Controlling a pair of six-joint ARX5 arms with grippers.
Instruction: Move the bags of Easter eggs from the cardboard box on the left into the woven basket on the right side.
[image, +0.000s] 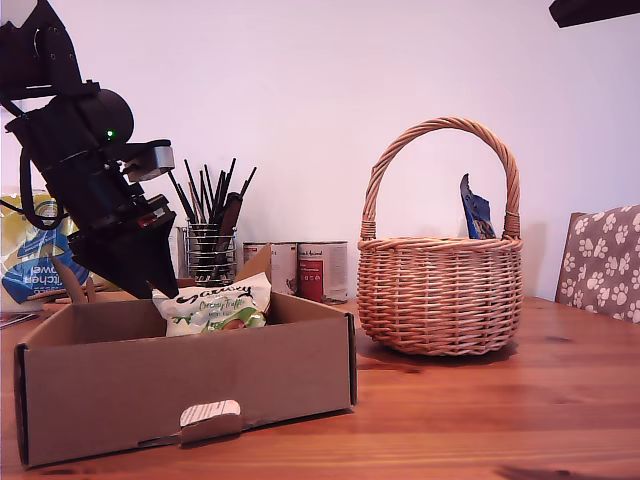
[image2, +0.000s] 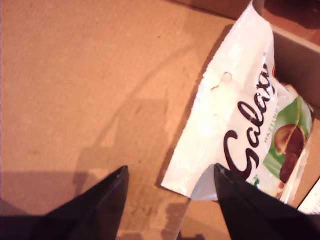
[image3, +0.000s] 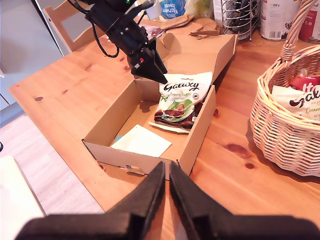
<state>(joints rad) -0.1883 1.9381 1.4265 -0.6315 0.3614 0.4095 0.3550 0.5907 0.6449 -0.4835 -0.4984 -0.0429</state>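
Spread wide, my first tool (image2: 170, 172) straddles the white bag's (image2: 240, 120) edge in the cardboard box (image: 120, 375), gripping nothing; second tool (image3: 166, 170) closed, idle

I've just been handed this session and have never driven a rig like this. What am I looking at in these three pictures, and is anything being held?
You have two robot arms, each ending in a two-fingered claw with its own camera.

The exterior view is a fixed camera at table height. It shows the cardboard box at that view's left and the woven basket at its right, on a wooden table.

The first wrist view looks along my first claw. It is open, down inside the box, one finger at the edge of a white and green Galaxy bag. Nothing is gripped yet.

The second wrist view looks along my second claw, which is shut, empty, and high over the table. It shows the whole box, a pale paper sheet in it, and bags already in the basket.
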